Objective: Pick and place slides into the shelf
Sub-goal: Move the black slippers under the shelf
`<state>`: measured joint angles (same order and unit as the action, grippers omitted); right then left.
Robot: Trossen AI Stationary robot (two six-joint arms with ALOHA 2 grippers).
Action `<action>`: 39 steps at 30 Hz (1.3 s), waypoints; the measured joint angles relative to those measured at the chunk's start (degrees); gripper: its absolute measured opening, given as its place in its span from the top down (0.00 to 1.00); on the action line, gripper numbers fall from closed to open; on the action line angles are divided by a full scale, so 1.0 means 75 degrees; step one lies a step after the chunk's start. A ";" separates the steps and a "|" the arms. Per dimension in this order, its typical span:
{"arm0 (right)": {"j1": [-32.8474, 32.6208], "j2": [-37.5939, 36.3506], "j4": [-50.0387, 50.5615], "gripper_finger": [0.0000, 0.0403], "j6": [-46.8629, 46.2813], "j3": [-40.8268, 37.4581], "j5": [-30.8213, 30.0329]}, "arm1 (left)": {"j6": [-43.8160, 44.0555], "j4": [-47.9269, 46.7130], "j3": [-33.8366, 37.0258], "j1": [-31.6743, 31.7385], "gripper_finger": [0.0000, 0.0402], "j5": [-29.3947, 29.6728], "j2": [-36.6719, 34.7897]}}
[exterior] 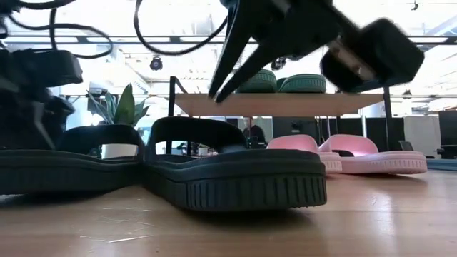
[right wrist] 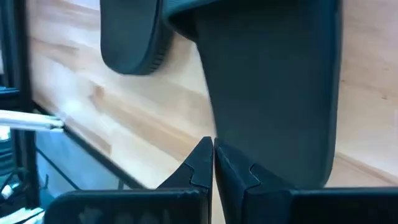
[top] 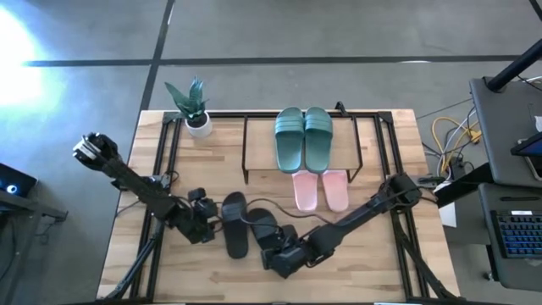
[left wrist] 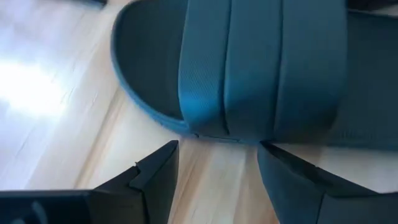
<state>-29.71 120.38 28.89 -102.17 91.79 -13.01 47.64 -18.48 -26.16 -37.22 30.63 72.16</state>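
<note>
Two black slides lie soles down side by side near the table's near edge, the left one and the right one. My left gripper is open, level at the left slide's outer side by its strap, fingertips just short of its edge. My right gripper is shut and hangs in the air over the right slide, tips pointing down. The green pair sits on the shelf's top board. The pink pair lies on the table below it.
A small potted plant stands at the far left corner, left of the shelf. Bare wooden tabletop lies to the right of my right arm. Cables and a keyboard sit off the table's right side.
</note>
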 joint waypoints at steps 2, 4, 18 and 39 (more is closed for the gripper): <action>0.0041 0.0191 -0.0057 0.98 -0.0070 0.0000 0.0164 | -0.0351 0.0601 0.0045 0.0161 0.49 -0.0015 0.0067; 0.0072 0.0452 -0.0335 0.98 -0.0100 -0.0003 0.0464 | -0.0627 0.1127 0.0040 0.0263 0.49 -0.0056 0.0136; 0.0264 0.0708 0.0898 0.98 -0.0659 0.0130 -0.0483 | -0.0682 0.1659 -0.0075 0.0267 0.49 -0.0646 0.0444; 0.0552 0.0364 0.0696 0.98 0.0416 0.0102 -0.1099 | -0.1597 0.2799 -0.0707 0.0568 0.49 -0.0594 0.1739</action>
<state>-25.57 123.11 34.11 -99.05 92.55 -21.25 35.66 2.51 -31.46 -32.96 26.17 85.21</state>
